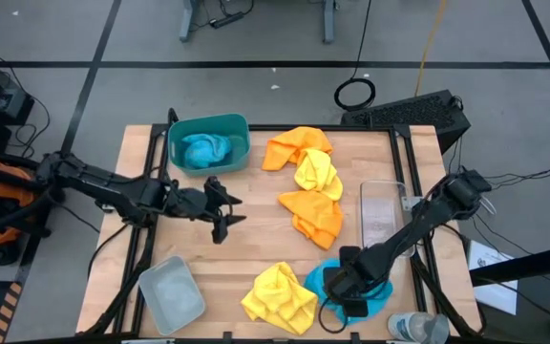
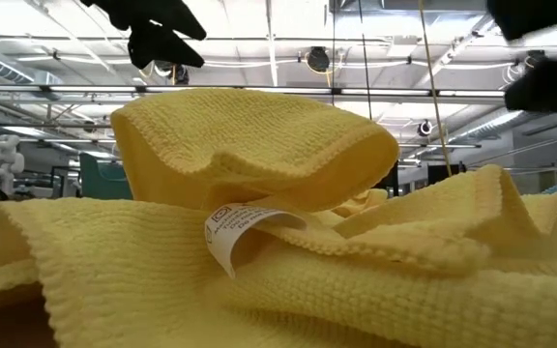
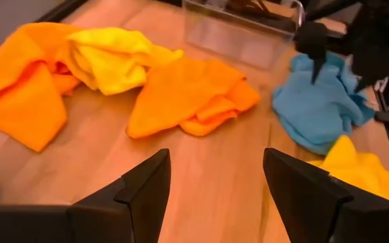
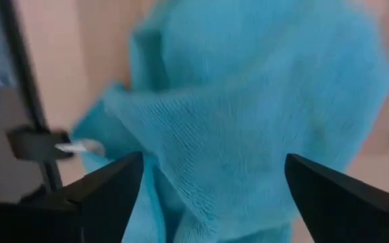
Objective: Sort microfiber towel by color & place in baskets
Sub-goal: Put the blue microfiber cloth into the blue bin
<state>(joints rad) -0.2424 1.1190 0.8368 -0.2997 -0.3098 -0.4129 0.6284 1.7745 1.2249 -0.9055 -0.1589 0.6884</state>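
A blue towel (image 1: 206, 150) lies in the teal basket (image 1: 240, 127) at the far left. Two orange towels (image 1: 292, 147) (image 1: 315, 216) and a yellow towel (image 1: 316, 172) lie in a row mid-table. A second yellow towel (image 1: 279, 296) lies at the near edge and fills the low view (image 2: 259, 193). A second blue towel (image 1: 375, 304) lies crumpled beside it. My right gripper (image 1: 344, 285) is open just over this towel (image 4: 248, 101), fingers pointing down. My left gripper (image 1: 229, 212) is open and empty over bare table, left of the orange towels (image 3: 194, 94). My right gripper stands open over the crumpled blue towel (image 3: 316, 101), coming from above. I cannot tell whether its fingertips (image 3: 314, 67) touch the cloth. The towel lies on the table.
A pale grey basket (image 1: 172, 294) stands at the near left. A clear basket (image 1: 382, 212) stands at the right, beyond the blue towel. A clear plastic bottle (image 1: 418, 328) lies at the near right corner. Bare wood lies between my left gripper and the towels.
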